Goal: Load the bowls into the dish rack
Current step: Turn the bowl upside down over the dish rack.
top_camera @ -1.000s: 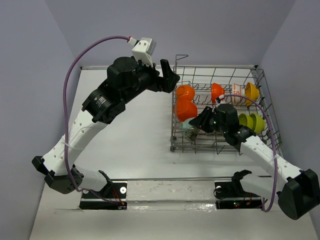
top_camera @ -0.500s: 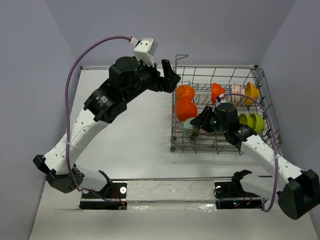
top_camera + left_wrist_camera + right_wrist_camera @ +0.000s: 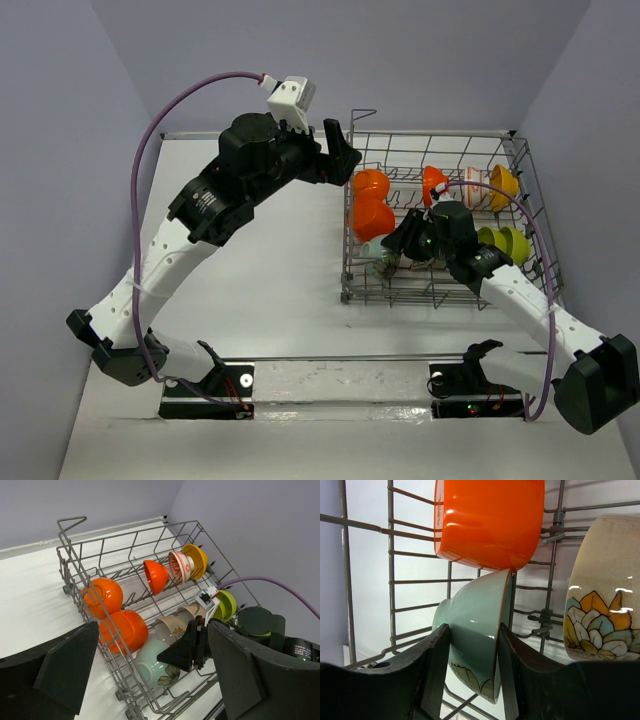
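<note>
Bowls point(image 3: 368, 215) all sit in the dish rack point(image 3: 447, 137), the right gripper point(image 3: 472, 635) pinching the pale teal bowl point(image 3: 150, 662) in its near-left corner, so only letting go seems left; the left gripper point(image 3: 340, 148) hangs open, empty.

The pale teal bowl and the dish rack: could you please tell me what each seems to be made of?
The pale teal bowl: probably glazed ceramic; glossy highlights, brown rim line, painted motif. The dish rack: looks like metal wire with a dull grey coating; thin rods, no shine.
</note>
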Controlling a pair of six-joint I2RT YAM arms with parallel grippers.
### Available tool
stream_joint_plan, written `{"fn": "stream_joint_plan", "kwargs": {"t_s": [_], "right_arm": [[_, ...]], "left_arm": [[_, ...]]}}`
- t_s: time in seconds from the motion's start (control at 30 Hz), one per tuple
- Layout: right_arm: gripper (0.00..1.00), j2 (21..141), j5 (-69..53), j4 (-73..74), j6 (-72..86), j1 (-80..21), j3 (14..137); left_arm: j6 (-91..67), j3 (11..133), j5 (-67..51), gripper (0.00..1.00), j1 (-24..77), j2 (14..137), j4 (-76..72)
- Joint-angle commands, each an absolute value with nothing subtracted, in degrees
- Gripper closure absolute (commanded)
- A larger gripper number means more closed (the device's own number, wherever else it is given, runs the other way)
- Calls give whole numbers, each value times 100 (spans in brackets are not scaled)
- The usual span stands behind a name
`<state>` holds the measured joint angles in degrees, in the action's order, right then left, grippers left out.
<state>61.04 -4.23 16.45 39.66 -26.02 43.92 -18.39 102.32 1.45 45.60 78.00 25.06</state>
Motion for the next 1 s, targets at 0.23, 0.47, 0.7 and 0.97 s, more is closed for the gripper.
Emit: {"fn": "stream_joint_plan", "kwargs": {"t_s": [0.23, 0.47, 0.7, 0.97], "right_arm": [[54, 6258, 474, 2232, 3235, -2540, 4588], [53, 6196, 475, 2390, 3111, -2540, 4614], [53, 6196, 387, 2470, 2971, -2540, 4649], [49, 6249, 211, 2531, 2839, -2540, 4667]], "left_arm": [[-1863, 10380, 35, 1, 4526, 7875, 2215], [-1863, 10397, 26, 1, 4535, 7919, 2197], [-1881, 10380, 26, 1, 4526, 7945, 2180], [-1872, 10389, 26, 1, 4535, 7954, 2180]]}}
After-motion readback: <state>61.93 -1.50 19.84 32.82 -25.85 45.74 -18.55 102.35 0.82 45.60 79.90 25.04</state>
